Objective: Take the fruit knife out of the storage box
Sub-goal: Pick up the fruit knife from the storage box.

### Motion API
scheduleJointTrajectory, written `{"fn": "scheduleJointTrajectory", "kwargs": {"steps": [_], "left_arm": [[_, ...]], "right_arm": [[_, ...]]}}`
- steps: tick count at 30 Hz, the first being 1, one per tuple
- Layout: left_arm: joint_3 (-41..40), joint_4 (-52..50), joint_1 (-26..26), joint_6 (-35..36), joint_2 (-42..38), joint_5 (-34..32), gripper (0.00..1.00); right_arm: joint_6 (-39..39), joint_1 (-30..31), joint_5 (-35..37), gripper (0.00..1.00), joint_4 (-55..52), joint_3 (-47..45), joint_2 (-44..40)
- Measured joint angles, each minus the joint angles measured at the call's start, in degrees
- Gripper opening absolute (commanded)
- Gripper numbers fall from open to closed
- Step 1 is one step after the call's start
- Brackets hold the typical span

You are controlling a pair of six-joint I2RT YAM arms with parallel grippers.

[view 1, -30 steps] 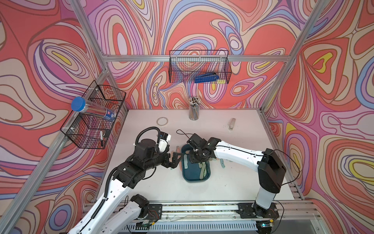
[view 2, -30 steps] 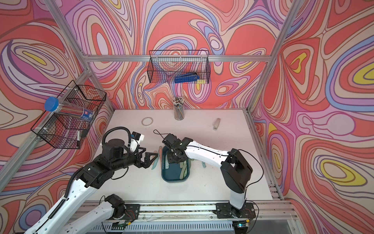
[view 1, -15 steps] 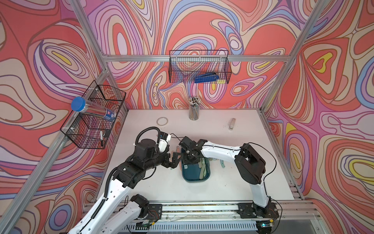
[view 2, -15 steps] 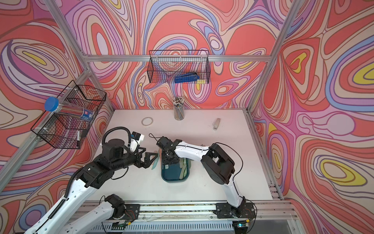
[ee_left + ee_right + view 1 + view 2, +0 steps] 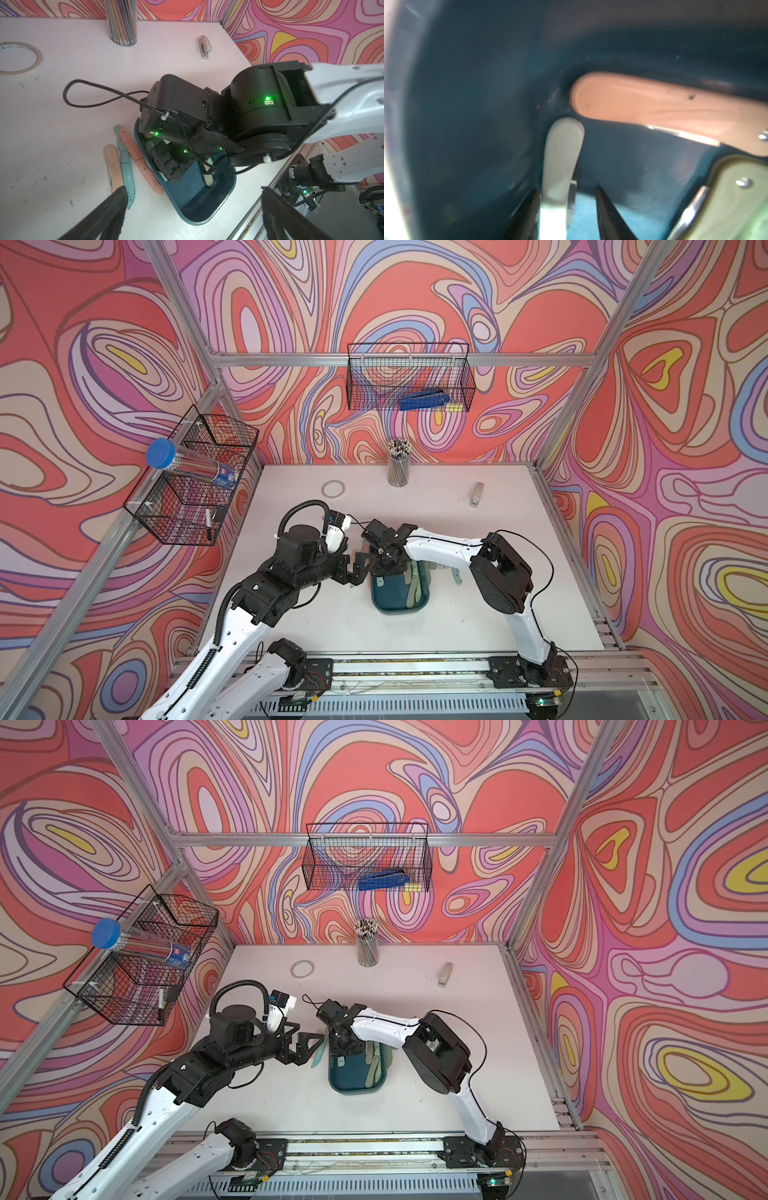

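While the right arm's wrist covers the far end of the storage box (image 5: 400,611) in both top views, the wrist camera shows what crowds that end. A pale grey fruit knife (image 5: 562,158) lies on the box floor with its rounded tip at the curved wall. A peach fruit knife (image 5: 654,112) runs along that wall just beside it. A green fruit knife (image 5: 737,199) sits close on the same side.

Outside the box, on the counter (image 5: 332,614) along the long side facing the left arm, lie three knives. A teal knife (image 5: 127,172) lies between a light pink knife (image 5: 113,166) and a salmon knife (image 5: 143,164), which is just beside the box wall. More small knives (image 5: 456,574) lie by the opposite long side. Beyond the box's far end, well apart, stand a pencil cup (image 5: 398,466), a tape ring (image 5: 333,488) and a stapler (image 5: 476,494).

The right arm reaches over with its elbow raised and its wrist bent down into the box. The right tool (image 5: 566,207) straddles the pale grey knife, part open, with a gap showing at one finger. The left tool (image 5: 357,568) hangs level beside the box over the outside knives, spread wide and empty.
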Motion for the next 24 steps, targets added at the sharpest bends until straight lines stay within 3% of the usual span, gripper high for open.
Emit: {"fn": "scheduleJointTrajectory", "kwargs": {"steps": [9, 24], "left_arm": [[0.0, 0.0, 0.0, 0.0, 0.3, 0.0, 1.0], [0.0, 0.0, 0.0, 0.0, 0.4, 0.0, 1.0]], "right_arm": [[1.0, 0.0, 6.0, 0.43, -4.3, 0.6, 0.2], [-0.9, -0.1, 6.4, 0.33, -8.4, 4.0, 2.4]]}}
